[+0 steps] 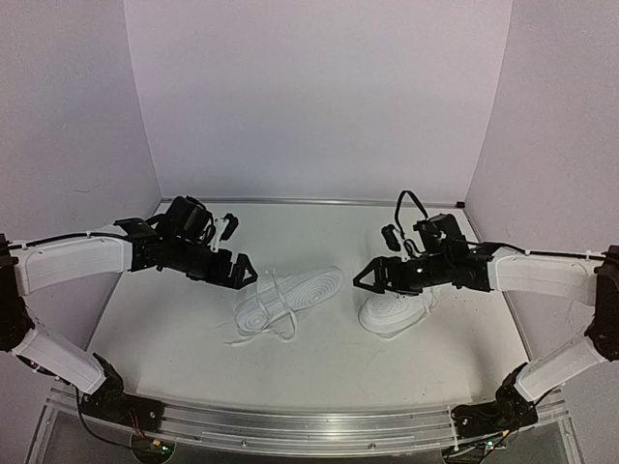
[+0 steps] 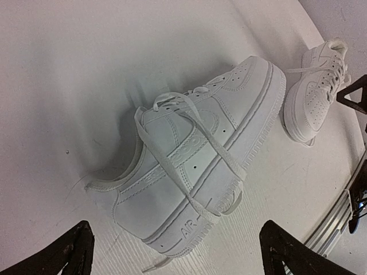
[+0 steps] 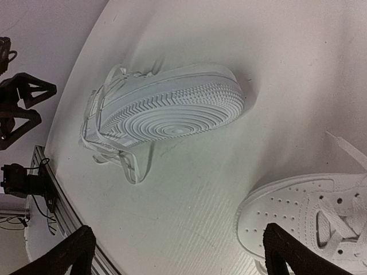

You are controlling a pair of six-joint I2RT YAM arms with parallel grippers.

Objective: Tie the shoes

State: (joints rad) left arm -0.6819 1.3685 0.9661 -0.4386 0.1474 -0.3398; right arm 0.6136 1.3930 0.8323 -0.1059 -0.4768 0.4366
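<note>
Tying step: not begun yet. Both shoes look untied, so I think this is the getting-ready part.
Tipped shoe point(image 1: 290, 298): lies on its side near the middle of the surface point(image 1: 174, 338).
Sole point(image 3: 172, 109): its ring pattern is turned toward the right arm.
Laces point(image 2: 189, 140): loose, draped across the tipped shoe's side and down around its bottom edge.
Upright shoe point(image 1: 392, 311): stands on its sole, near the tipped one, on the right arm's side.
Left end effector point(image 1: 242, 274): fingers spread wide, holding nothing, hovering just beside the tipped shoe.
Right end effector point(image 1: 368, 278): also spread wide and holding nothing, just beside the upright shoe.
Hard to see: the upright shoe's laces are partly cut off, so I cannot be sure how they lie.
Next move: I think the tipped shoe should be stood up first. That needs a soft grip on its side. Then each arm needs one lace end.
</note>
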